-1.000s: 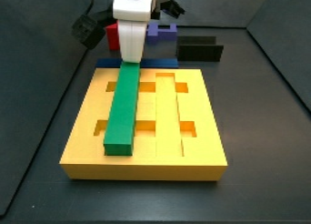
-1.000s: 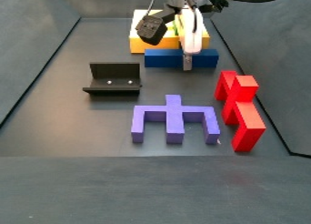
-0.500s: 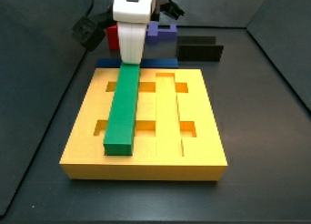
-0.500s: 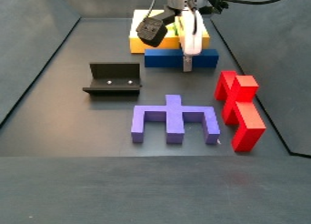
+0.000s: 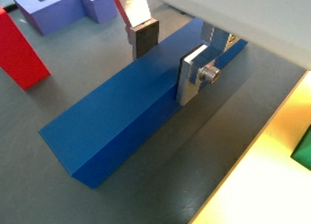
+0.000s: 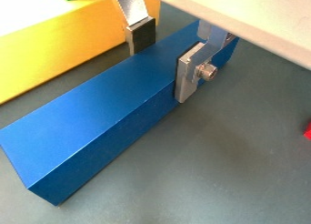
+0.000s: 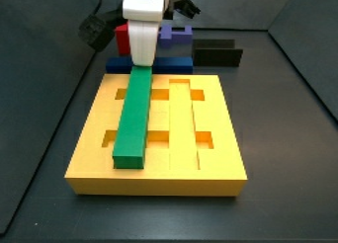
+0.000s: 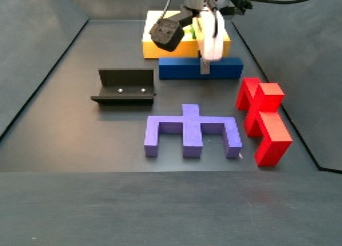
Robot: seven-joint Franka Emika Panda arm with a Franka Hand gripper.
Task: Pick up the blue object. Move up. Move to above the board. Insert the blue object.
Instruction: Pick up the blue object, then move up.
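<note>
Hand straddling the blue object, pick-up step under way

Nearest in a side view, lying flat on the dark table [image 8: 80, 140]: a purple notched block [image 8: 193, 131] and red pieces [image 8: 266, 120] to one side, with the fixture [image 8: 124, 87] standing apart, all left well clear of the work. Further back, resting lengthwise just beside the near edge of the board [image 8: 160, 28]: the blue object [image 8: 198, 66], apparently staged there for a short lift and carry. Straddling it near mid-length, the hand [image 5: 170, 53], one silver finger [image 5: 195, 73] pressing flat against one long face and the other reaching down the far face, so closing around the bar's narrow width and likely gripping it, bar not yet lifted. Beyond, sitting seated in a groove of the board [image 7: 211, 163], a green bar [image 7: 133, 119]; neighbouring grooves waiting open. Dark walls enclosing the matte table on all sides.
</note>
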